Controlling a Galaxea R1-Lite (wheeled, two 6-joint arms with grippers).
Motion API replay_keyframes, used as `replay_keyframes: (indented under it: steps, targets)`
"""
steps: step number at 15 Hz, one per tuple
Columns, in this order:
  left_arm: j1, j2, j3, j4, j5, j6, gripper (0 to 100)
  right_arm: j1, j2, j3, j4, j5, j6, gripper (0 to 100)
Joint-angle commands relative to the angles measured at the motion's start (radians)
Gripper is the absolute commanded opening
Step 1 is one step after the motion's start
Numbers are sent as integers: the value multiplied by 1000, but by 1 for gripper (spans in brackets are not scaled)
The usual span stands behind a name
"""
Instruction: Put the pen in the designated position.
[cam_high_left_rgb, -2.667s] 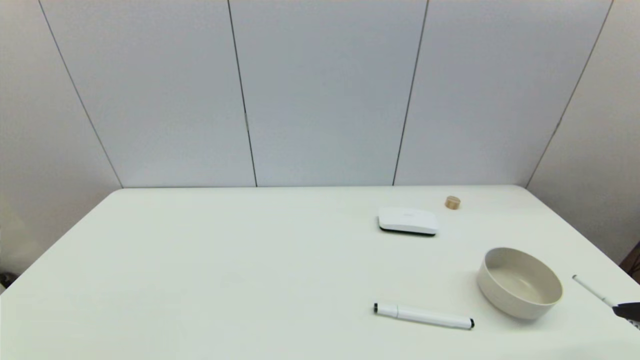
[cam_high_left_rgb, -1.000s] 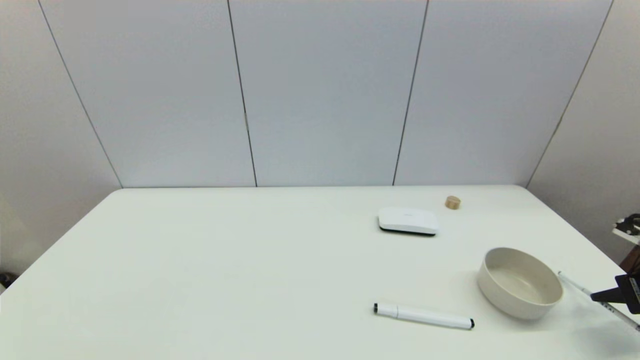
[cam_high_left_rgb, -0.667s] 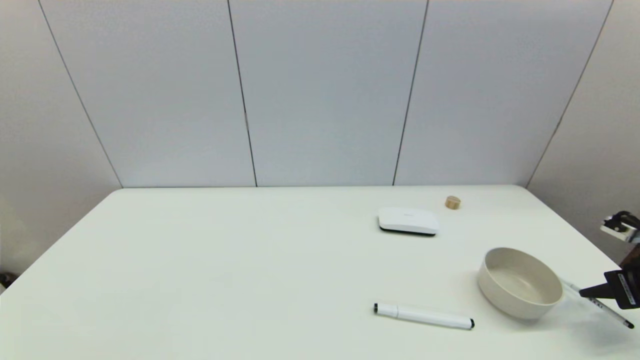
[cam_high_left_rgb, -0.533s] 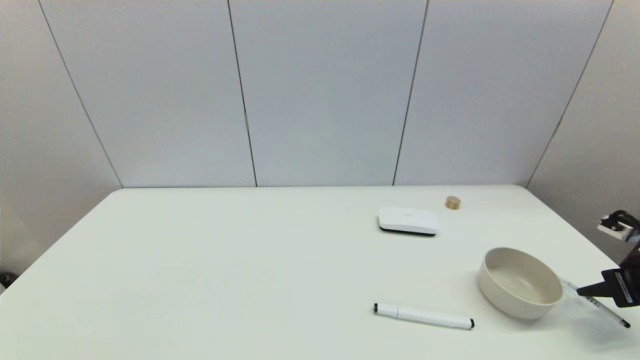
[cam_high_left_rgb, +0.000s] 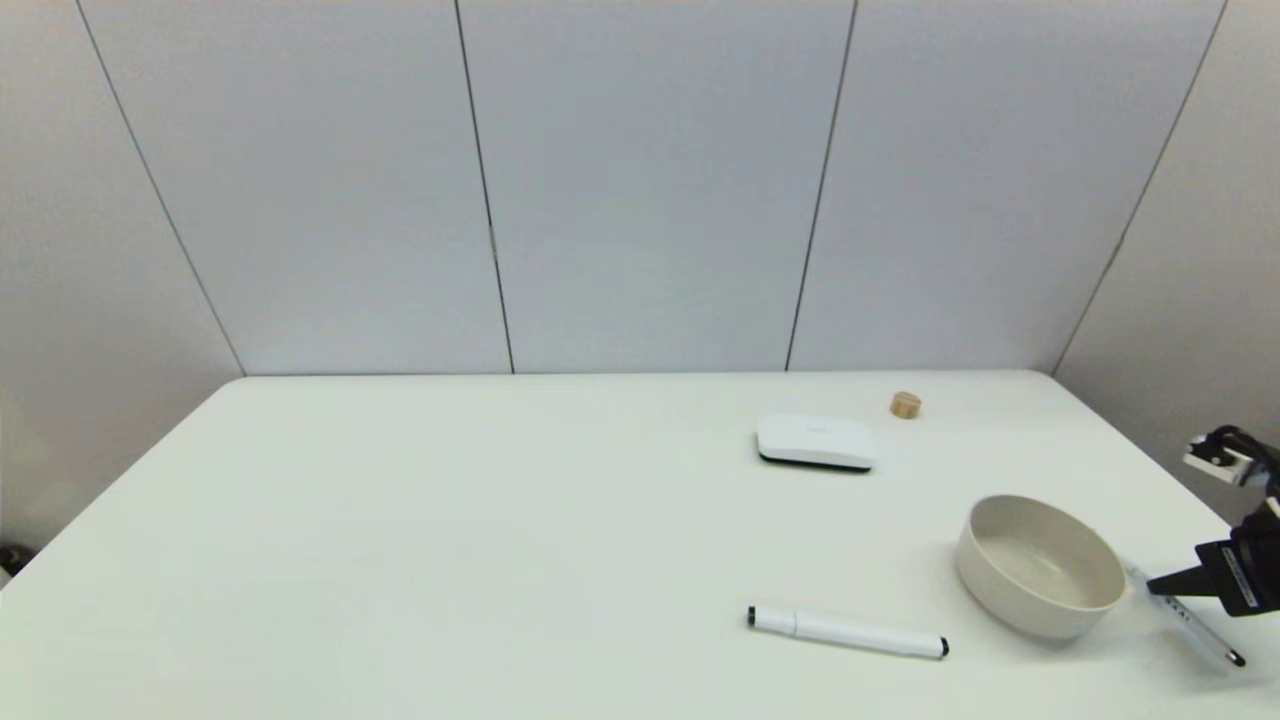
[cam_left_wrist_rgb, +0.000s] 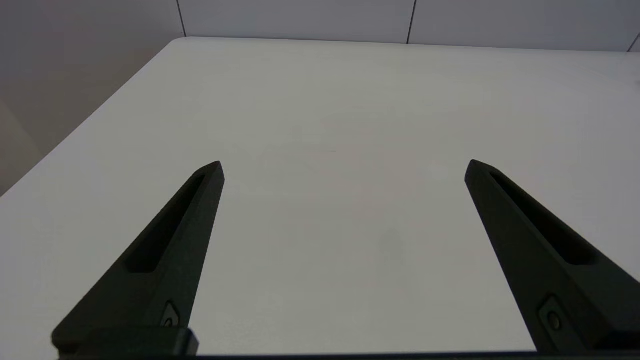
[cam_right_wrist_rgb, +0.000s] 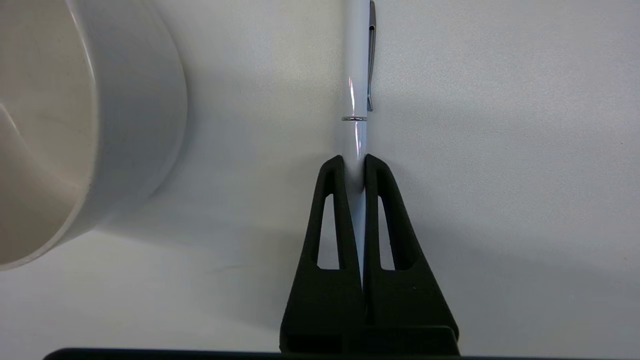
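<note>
Grey wall panels close off the far side of a white table (cam_high_left_rgb: 450, 520).

Head view: the right gripper (cam_high_left_rgb: 1152, 587) sits at the table's 4 o'clock edge, with the pen (cam_high_left_rgb: 1190, 625) pinched in it and slanting down toward the near right corner, black tip lowest. The pen's upper end lies just beside the beige bowl (cam_high_left_rgb: 1040, 565), on the bowl's 3 o'clock side. Whether the tip touches the table cannot be told. A thicker white marker (cam_high_left_rgb: 846, 633) lies at the bowl's 8 o'clock, well apart. A white flat box (cam_high_left_rgb: 816, 442) and a small wooden cylinder (cam_high_left_rgb: 905, 405) stand farther back.

Left wrist view: the left gripper (cam_left_wrist_rgb: 342, 167) is parked over bare table, fingers spread wide, nothing between them.

Right wrist view: the fingers (cam_right_wrist_rgb: 334, 210) are closed narrowly on the pen's barrel below its metal ring, the clip end projecting forward; the bowl wall stands near.

Risks, as judged: the barrel is smooth and thin, and the grip sits off its middle, so it may pivot or slip during travel. The projecting end could strike the bowl rim if swung toward it without lifting.

Change since 2.7 seconds ago: the pen then lay farther right of the bowl with the gripper barely in view; it has since been drawn close to the bowl and tilted more steeply.
</note>
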Motion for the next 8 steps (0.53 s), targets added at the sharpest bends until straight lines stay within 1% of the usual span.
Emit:
replay_keyframes:
  steps: [1, 8]
  targets:
    - [0, 0, 2, 0, 0, -1, 100, 0, 3, -1, 2, 2, -7, 100]
    - [0, 0, 0, 0, 0, -1, 100, -9, -11, -21, -1, -3, -7, 100]
